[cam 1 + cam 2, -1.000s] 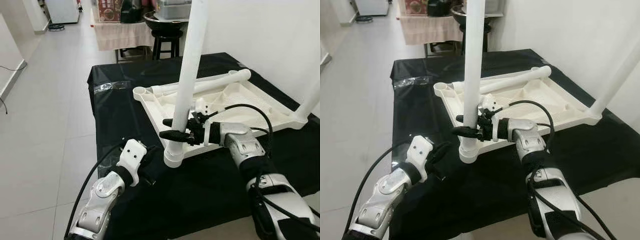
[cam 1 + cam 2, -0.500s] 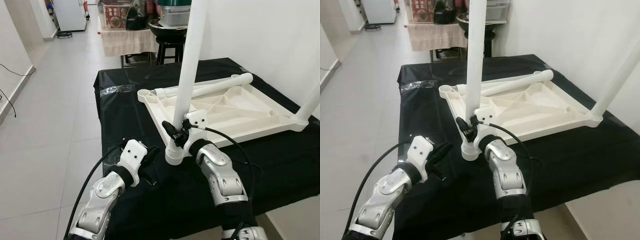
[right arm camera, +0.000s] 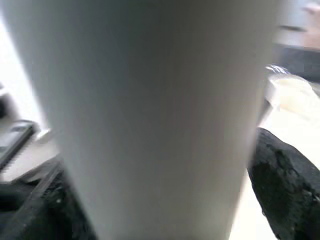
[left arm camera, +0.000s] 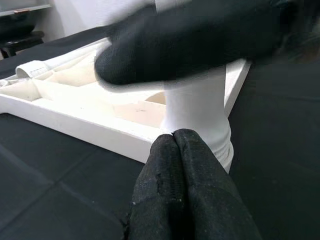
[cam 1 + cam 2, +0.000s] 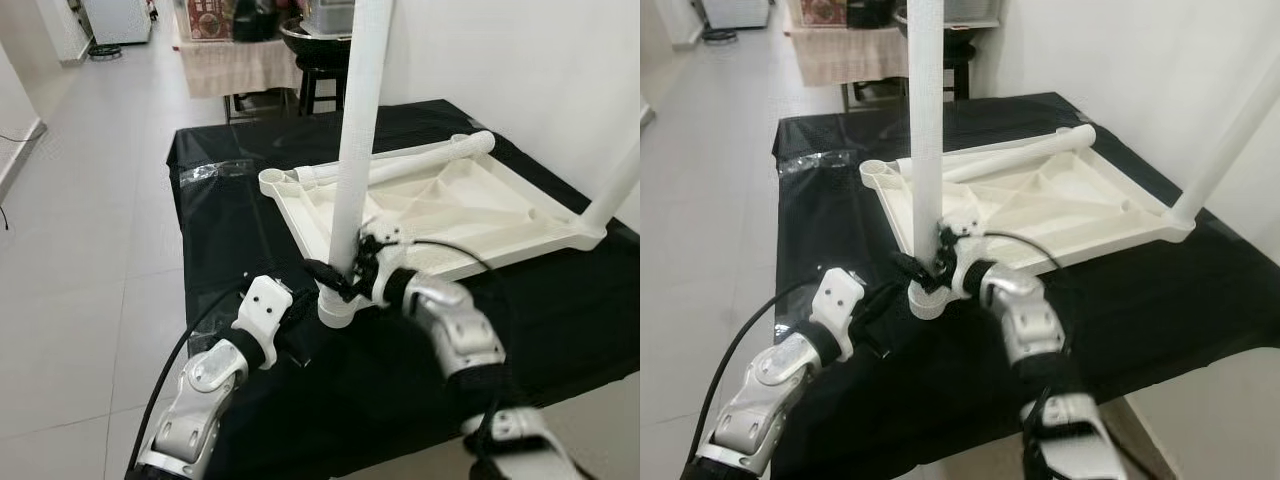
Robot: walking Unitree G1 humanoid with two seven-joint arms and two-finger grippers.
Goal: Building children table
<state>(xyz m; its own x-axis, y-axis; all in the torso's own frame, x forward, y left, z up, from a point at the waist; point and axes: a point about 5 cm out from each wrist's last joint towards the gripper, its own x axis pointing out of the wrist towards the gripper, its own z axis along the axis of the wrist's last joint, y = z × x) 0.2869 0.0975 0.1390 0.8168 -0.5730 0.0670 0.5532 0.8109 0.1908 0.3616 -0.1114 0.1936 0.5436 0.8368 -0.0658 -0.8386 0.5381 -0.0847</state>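
right gripper (image 5: 335,275) clamped on upright leg (image 5: 352,150) | left gripper (image 4: 184,142) pinched closed, empty, beside socket | risk: sideways pull tilts leg, jamming it in tabletop (image 5: 470,205)

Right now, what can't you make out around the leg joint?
- Upright leg: its top is cut off by the edge of both eye views.
- Right claw: grip contact blurred in the right wrist view; the leg blocks it.
- Leg socket: partly hidden by left claw fingers.

one white tabletop (image 5: 470,215), three white legs (image 5: 352,150), two hands (image 5: 335,280)
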